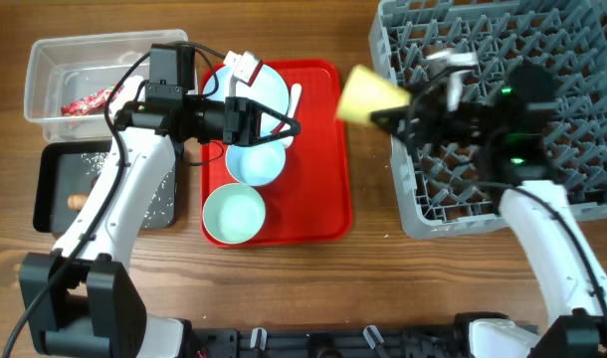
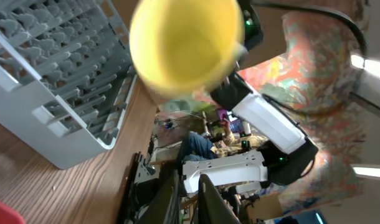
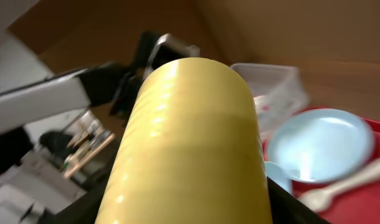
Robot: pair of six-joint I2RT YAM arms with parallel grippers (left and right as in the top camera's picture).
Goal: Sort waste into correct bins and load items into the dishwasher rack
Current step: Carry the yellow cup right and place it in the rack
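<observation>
We carry the yellow cup [image 1: 371,96] clamped sideways in our right end effector [image 1: 408,111] at the dishwasher rack's [image 1: 582,60] left edge for loading, while our left end effector [image 1: 284,129], nearly closed and empty, waits well left of it.

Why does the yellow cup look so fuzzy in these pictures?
Overhead: the yellow cup is smeared, probably by motion, while the grey rack stays sharp. Left wrist: the cup is soft-edged. Right wrist: it fills the middle of the frame, fairly sharp against a blurred background, with glare streaks.

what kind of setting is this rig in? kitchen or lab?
Likely a lab workbench staged as a dish-clearing station, not a real kitchen: a wooden table holds a grey plastic pegged dishwasher rack, a flat red tray of dishes and a clear plastic tub, with cluttered workshop gear beyond.
</observation>
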